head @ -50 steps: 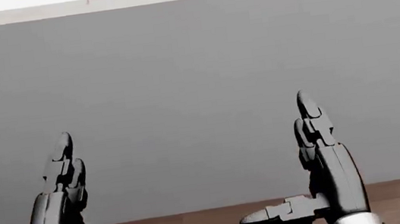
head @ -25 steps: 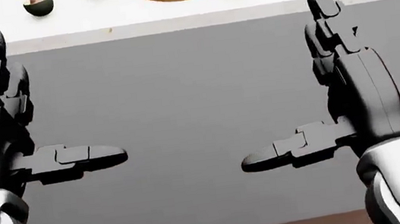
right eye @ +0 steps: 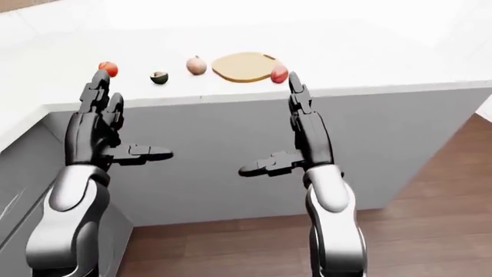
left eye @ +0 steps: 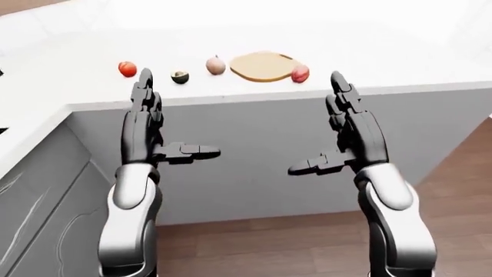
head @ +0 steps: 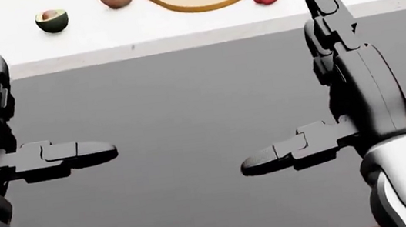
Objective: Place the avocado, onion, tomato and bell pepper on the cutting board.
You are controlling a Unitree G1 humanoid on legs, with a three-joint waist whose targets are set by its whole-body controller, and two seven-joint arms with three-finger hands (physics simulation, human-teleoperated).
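Both hands are spread wide and hold nothing: the left hand (left eye: pixel 157 130) and the right hand (left eye: pixel 346 135) hang below the table (left eye: pixel 369 63) edge. Along that near edge sit the tomato (left eye: pixel 127 69), avocado (left eye: pixel 180 77), onion (left eye: pixel 216 66), board (left eye: pixel 261 65) and pepper (left eye: pixel 300 73), which touches the board's right rim.

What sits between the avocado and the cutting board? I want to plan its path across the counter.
The onion lies on the white counter between the avocado and the cutting board, just off the board's left edge in the left-eye view. A straight slide would likely hit it; lifting over looks safer. Nothing else visible intervenes.
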